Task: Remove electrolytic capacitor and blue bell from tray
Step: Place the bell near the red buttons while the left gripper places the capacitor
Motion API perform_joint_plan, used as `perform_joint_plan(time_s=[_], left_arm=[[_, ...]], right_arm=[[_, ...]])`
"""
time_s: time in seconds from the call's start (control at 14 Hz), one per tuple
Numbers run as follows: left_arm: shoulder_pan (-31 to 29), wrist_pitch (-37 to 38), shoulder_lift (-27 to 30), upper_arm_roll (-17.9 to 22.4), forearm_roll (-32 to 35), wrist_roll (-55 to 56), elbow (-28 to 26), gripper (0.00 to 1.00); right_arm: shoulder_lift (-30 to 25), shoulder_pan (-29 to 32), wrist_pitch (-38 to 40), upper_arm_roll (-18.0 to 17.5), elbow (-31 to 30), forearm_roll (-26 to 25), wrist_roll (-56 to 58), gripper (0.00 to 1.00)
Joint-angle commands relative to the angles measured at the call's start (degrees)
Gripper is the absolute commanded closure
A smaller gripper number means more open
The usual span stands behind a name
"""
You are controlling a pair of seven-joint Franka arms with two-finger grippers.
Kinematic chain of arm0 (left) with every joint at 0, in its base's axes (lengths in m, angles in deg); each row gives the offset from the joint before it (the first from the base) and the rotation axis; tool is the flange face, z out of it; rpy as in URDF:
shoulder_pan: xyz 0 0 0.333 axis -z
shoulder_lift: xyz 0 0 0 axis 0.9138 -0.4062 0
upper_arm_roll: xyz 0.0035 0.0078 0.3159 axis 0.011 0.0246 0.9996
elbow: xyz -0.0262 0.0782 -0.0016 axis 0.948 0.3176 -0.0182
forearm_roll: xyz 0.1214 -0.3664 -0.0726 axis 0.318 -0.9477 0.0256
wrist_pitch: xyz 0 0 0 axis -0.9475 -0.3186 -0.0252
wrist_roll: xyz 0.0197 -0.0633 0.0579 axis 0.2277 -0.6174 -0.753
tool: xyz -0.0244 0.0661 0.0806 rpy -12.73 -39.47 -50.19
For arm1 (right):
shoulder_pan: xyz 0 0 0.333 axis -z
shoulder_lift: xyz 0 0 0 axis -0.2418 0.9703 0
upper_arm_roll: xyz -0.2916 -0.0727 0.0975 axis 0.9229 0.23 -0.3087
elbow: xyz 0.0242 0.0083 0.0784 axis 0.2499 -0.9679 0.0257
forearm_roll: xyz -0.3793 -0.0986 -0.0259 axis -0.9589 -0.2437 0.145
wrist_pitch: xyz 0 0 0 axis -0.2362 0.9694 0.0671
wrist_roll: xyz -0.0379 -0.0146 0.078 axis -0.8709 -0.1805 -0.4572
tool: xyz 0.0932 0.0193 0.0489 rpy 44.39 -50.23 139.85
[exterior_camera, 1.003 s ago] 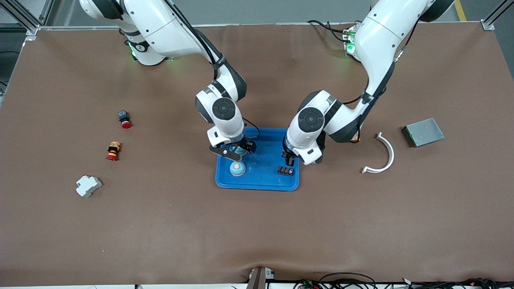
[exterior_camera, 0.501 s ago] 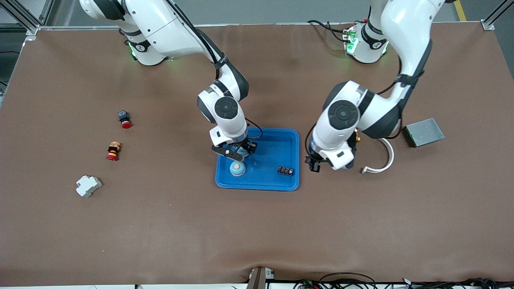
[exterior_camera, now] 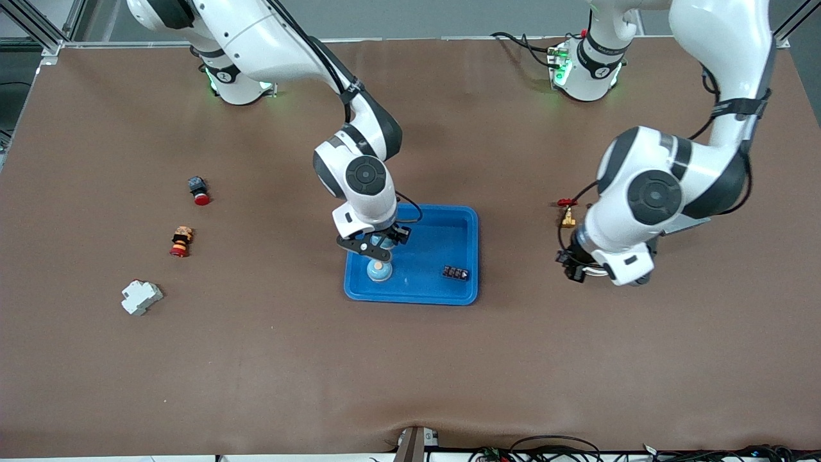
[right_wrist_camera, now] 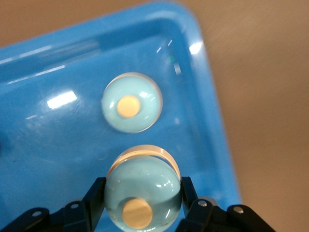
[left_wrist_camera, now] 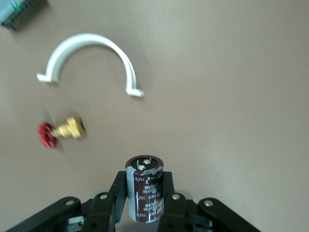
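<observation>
My right gripper [exterior_camera: 374, 248] hangs low over the blue tray [exterior_camera: 436, 237], at its end toward the right arm, shut on a pale blue bell [right_wrist_camera: 142, 195] with a tan button on top. A second bell of the same kind [exterior_camera: 379, 271] [right_wrist_camera: 132, 102] sits in the tray just under and beside it. My left gripper [exterior_camera: 573, 268] is over bare table between the tray and the left arm's end, shut on a dark brown cylindrical capacitor [left_wrist_camera: 144, 191] that stands upright between the fingers [left_wrist_camera: 119, 186].
A small black part [exterior_camera: 455, 273] lies in the tray. A white curved clip [left_wrist_camera: 91, 55], a brass valve with a red handle [exterior_camera: 567, 215] and a grey box [left_wrist_camera: 19, 7] lie near my left gripper. Two red-capped buttons [exterior_camera: 199, 190] [exterior_camera: 181, 241] and a white block [exterior_camera: 141, 297] lie toward the right arm's end.
My left arm has swung away from the tray toward its own end of the table with the capacitor. My right gripper, open round the bell a second ago, has shut on it.
</observation>
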Motion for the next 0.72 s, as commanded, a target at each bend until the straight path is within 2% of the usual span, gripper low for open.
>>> perform_joint_plan(time_s=[0.0, 0.36, 0.64], left_arm=[[-4.7, 2.0, 1.5, -0.6, -1.1, -6.4, -2.7, 1.00], [-12.8, -0.8, 0.8, -0.5, -0.9, -16.3, -9.1, 1.00], [-13.1, -5.2, 0.2, -0.5, -0.5, -16.3, -15.5, 1.00]], right_arm=[[-6.7, 4.1, 4.4, -0.5, -4.2, -0.5, 9.7, 1.00], [-16.8, 11.0, 3.9, -0.5, -15.5, -0.5, 24.4, 1.00], [-22.4, 16.4, -2.4, -0.5, -25.4, -0.5, 34.5, 1.00]])
